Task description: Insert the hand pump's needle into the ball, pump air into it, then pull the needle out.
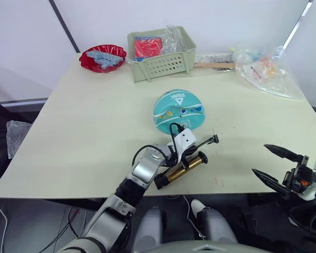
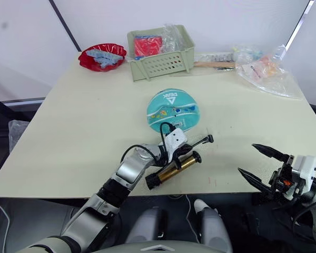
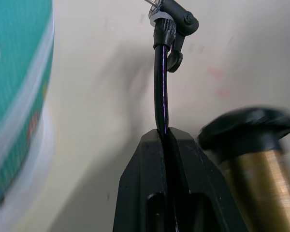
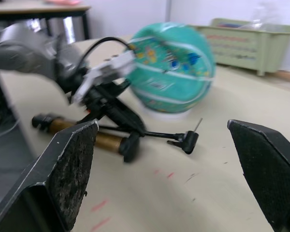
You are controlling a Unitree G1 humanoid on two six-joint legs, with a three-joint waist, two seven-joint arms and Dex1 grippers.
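Upper left of the head views: red bowl (image 1: pixel 102 58) with pale blue contents on the cream surface (image 1: pixel 84 132). Just right of it, a green perforated basket (image 1: pixel 160 54) holding a red packet and clear plastic.

Centre of frame: the ball (image 1: pixel 178 111), teal with a white triangle logo and cartoon prints, rests on the surface.

Lower centre, just below the ball: left gripper (image 1: pixel 191 149), fingers (image 3: pixel 166 183) pinched closed on the thin black hose (image 3: pixel 161 87). Left wrist view shows the hose running out from between the shut fingers to a small black fitting. The needle (image 4: pixel 197 124) sticks up from that fitting at a tilt, free of the ball, with a clear gap of surface between them. The fitting is held up off the surface, right of the gripper.

The hand pump (image 1: pixel 182 168) lies flat on its side just below the left gripper, near the front edge of the surface; brass cylinder runs diagonally, black ends on both sides.

Upper right: a wooden-handled tool (image 1: pixel 215 65) and crumpled clear bags (image 1: pixel 266 71) with small coloured items.

Lower right corner: right gripper (image 1: pixel 268 164), off the front-right edge of the surface, well apart from pump and ball. Its fingers (image 4: pixel 70 169) stand wide apart, holding nothing.
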